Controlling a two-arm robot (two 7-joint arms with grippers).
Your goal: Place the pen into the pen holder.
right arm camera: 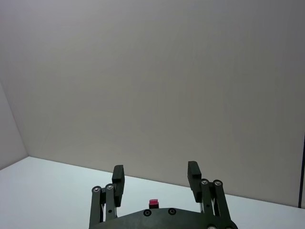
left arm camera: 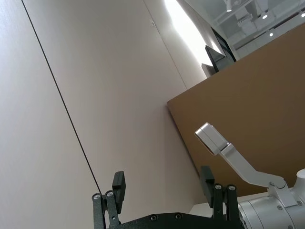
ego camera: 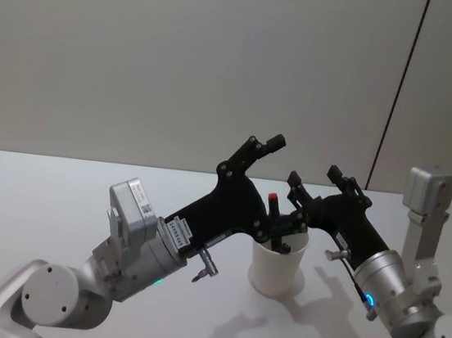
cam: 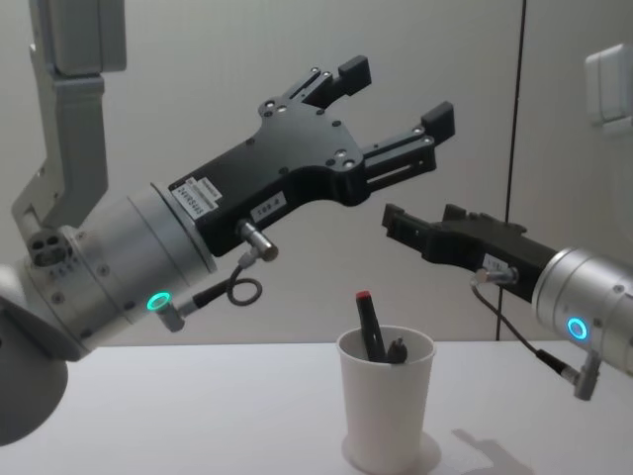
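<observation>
Both pincers are released and raised above the cup (cam: 387, 406): the left pincer (cam: 396, 92) points up over it, the right pincer (cam: 394, 226) reaches in beside. A pen (cam: 370, 325) with a red tip stands tilted inside the cup on the tabletop (cam: 148, 416).

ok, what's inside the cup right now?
The cup holds two pens standing tilted: a black pen with a red cap and a shorter dark one. The cup wall hides their lower ends. Both grippers, left and right, are open above it.
</observation>
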